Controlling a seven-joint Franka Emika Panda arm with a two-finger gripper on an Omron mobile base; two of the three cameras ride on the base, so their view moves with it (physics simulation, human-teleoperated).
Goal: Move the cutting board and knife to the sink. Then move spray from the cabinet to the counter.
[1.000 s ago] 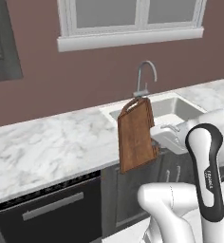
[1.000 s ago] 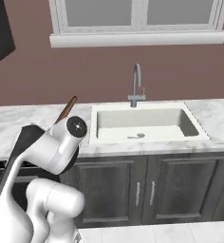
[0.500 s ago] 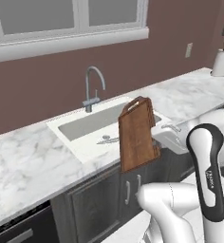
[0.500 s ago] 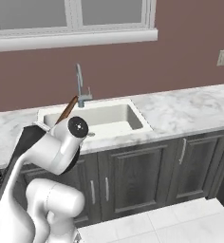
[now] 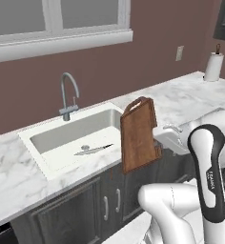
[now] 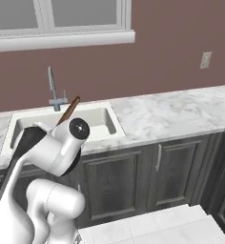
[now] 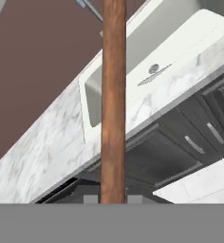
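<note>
One cutting board (image 5: 139, 133) upright in clenched gripper (image 5: 158, 143) (before sink (image 5: 47, 157)), knife (image 5: 93, 150) lying in basin.

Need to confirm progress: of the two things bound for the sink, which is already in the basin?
The knife: it lies flat on the sink floor near the drain. The cutting board is upright in the air, edge held in the shut gripper, in front of the counter.

Two base views behind the arm, both down onto the sink (image 5: 71, 138) — hand view close along the cutting board (image 7: 113, 95).
</note>
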